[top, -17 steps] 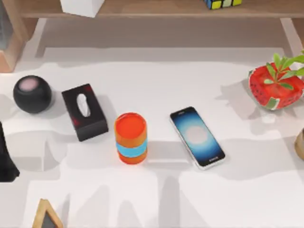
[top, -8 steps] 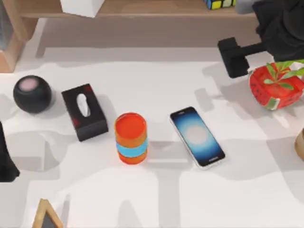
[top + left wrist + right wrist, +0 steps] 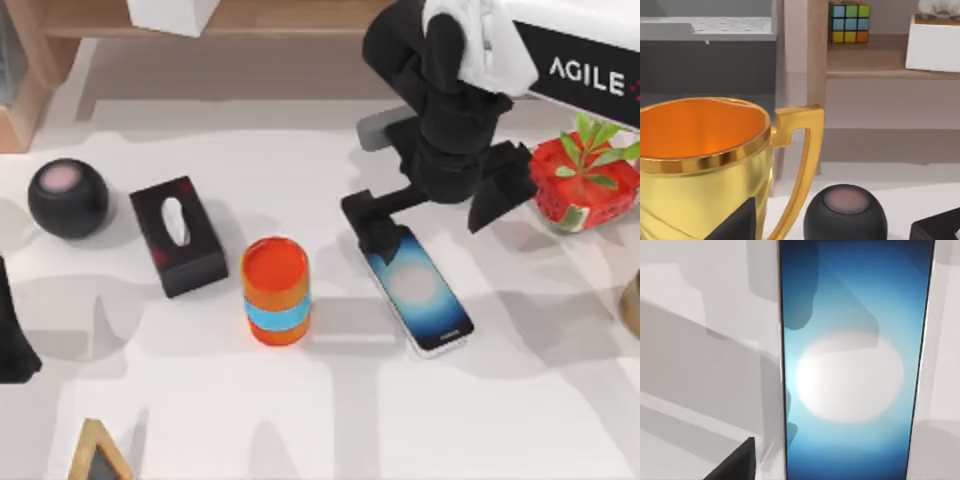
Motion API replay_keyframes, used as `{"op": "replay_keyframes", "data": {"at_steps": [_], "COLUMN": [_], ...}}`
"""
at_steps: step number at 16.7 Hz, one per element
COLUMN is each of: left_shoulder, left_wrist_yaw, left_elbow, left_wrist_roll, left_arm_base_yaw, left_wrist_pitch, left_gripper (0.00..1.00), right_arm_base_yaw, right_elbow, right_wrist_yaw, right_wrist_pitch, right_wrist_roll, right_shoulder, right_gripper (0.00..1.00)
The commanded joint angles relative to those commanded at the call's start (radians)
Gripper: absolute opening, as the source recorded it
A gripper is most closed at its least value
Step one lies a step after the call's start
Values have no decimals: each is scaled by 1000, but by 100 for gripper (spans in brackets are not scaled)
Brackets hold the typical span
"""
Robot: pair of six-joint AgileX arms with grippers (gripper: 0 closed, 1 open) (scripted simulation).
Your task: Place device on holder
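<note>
The device (image 3: pixel 422 292), a dark-framed smartphone with a blue screen and pale centre, lies flat on the white table right of the middle. My right gripper (image 3: pixel 432 226) hovers just over its far end, open, with one finger (image 3: pixel 372 222) at the phone's far corner and the other towards the right. The right wrist view looks straight down on the device (image 3: pixel 855 365). The holder (image 3: pixel 96 455), a small wooden wedge-shaped stand, sits at the front left edge. My left arm (image 3: pixel 12 330) is parked at the left edge.
An orange cup (image 3: pixel 275 290) with a blue band stands left of the phone, then a black box (image 3: pixel 178 235) with a white oval slot and a black ball (image 3: pixel 68 198). A watermelon-patterned pot (image 3: pixel 580 185) is at the right. A gold trophy (image 3: pixel 700 165) stands close to the left wrist.
My right arm has swung in from the far right and come down over the phone's far end. The phone and the other things have not moved.
</note>
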State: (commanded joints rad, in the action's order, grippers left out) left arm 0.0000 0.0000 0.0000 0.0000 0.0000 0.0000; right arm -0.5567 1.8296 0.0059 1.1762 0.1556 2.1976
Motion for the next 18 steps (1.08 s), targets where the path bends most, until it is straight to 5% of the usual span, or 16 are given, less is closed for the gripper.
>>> {"op": "replay_keyframes", "data": {"at_steps": [9,18], "left_shoulder": [0,0], "left_wrist_yaw": [0,0], "left_elbow": [0,0], "left_wrist_roll": [0,0], "left_arm_base_yaw": [0,0], "left_wrist_pitch": [0,0], "left_gripper": [100,100], "right_arm_base_yaw": [-9,-14], "right_elbow": [0,-155], "right_wrist_yaw": [-3,-2], "right_wrist_pitch": [-7,-248], "right_wrist_roll": [4,9], "right_shoulder": [33,120], "right_gripper": [100,100]}}
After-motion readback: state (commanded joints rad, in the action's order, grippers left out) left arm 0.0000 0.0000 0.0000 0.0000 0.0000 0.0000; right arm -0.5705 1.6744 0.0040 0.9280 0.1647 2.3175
